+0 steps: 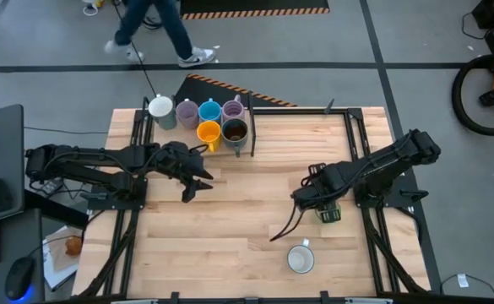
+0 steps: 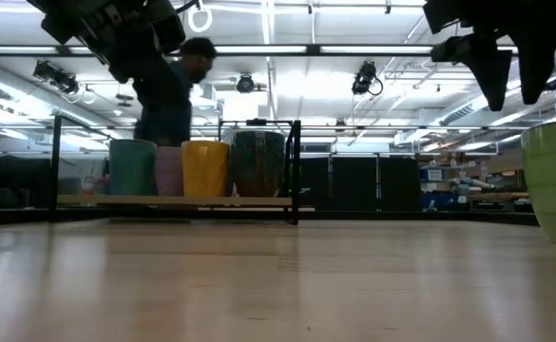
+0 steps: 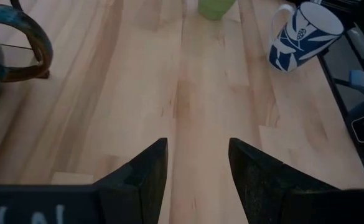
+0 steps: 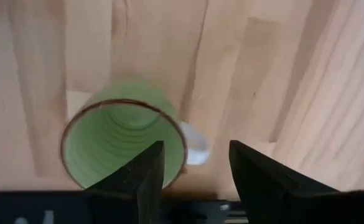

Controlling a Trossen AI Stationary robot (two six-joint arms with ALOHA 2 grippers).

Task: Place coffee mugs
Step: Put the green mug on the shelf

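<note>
The green mug (image 4: 122,144) is round and ribbed inside, with a brown rim and a pale handle. It stands upright on the bench (image 1: 247,203), directly under the right hand (image 1: 321,209), whose fingers are spread and hold nothing. The left hand (image 1: 198,180) is also open and empty, near six mugs (image 1: 204,121) grouped at the far edge. A white mug (image 1: 301,258) stands near the front edge. The bench is pale wood planks. Behind it a person (image 1: 158,25) walks on the grey floor.
</note>
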